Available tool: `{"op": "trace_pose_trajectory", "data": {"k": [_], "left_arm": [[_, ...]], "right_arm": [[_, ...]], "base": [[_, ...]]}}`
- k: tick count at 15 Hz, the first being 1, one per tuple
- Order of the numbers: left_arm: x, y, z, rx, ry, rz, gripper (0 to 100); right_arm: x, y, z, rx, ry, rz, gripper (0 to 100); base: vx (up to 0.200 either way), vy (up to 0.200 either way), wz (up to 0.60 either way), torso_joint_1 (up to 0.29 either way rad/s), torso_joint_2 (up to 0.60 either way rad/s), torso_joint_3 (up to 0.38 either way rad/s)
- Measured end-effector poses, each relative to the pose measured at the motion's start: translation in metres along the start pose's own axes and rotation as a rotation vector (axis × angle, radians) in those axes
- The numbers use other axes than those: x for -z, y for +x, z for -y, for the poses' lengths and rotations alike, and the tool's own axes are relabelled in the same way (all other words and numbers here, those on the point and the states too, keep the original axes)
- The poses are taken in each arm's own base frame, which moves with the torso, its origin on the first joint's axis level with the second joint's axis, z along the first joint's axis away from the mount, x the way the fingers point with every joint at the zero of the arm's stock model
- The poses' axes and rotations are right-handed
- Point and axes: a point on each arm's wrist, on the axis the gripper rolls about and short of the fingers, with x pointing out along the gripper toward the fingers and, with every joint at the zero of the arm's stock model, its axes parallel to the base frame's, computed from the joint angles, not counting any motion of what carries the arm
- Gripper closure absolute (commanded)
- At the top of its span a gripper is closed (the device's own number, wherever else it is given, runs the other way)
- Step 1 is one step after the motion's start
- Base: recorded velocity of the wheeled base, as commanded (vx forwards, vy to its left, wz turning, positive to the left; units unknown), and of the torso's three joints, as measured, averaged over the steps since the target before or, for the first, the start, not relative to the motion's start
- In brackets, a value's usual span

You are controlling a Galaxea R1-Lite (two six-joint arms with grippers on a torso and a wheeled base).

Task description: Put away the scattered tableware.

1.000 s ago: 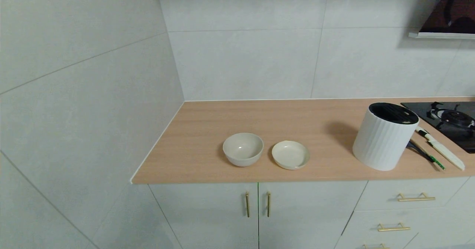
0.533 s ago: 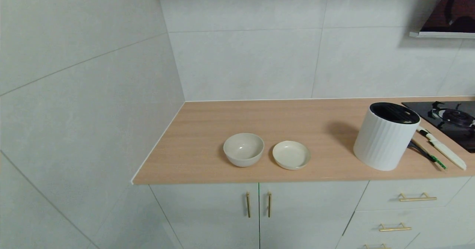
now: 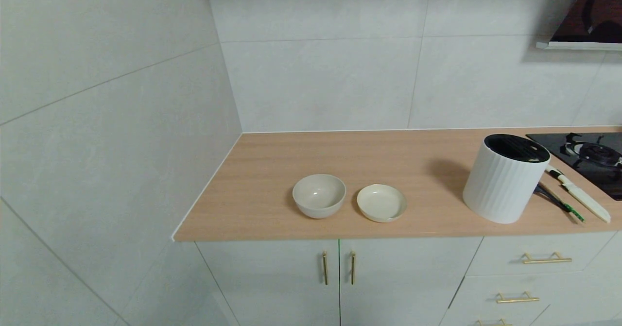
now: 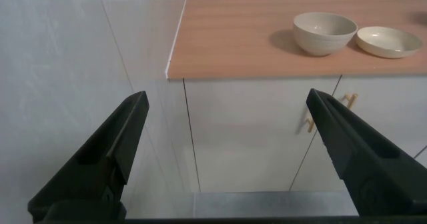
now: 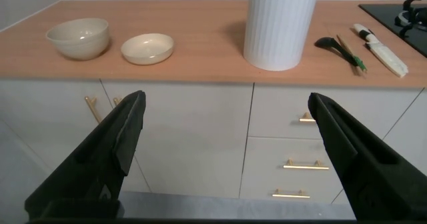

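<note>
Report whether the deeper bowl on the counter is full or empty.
Empty. The bowl stands upright on the counter, its pale inside bare down to the bottom.

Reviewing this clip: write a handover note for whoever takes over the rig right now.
Left gripper: open, empty, low in front of the cabinets. Right gripper: the same.
Bowl and small dish sit side by side near the countertop's front edge. Knife and dark utensils lie beside the white ribbed holder.
Done: nothing put away.
Left: all of it.
</note>
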Motion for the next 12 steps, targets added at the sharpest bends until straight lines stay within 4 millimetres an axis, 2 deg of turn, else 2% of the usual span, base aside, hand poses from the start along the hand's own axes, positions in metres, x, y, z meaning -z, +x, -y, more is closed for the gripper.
{"op": "trace_pose_trajectory", "data": {"k": [7,12], "left_arm": [[0.0000,0.0000,0.0000,0.000,-0.001,0.000,0],[0.0000,0.0000,0.0000,0.000,-0.001,0.000,0]], "right_arm": [[0.0000,0.0000,0.0000,0.000,0.000,0.000,0],[0.0000,0.0000,0.0000,0.000,0.000,0.000,0]], "base": [[0.000,0.000,0.00,-0.160,0.35,0.191],[0.000,0.000,0.00,-0.237,0.52,0.285]]}}
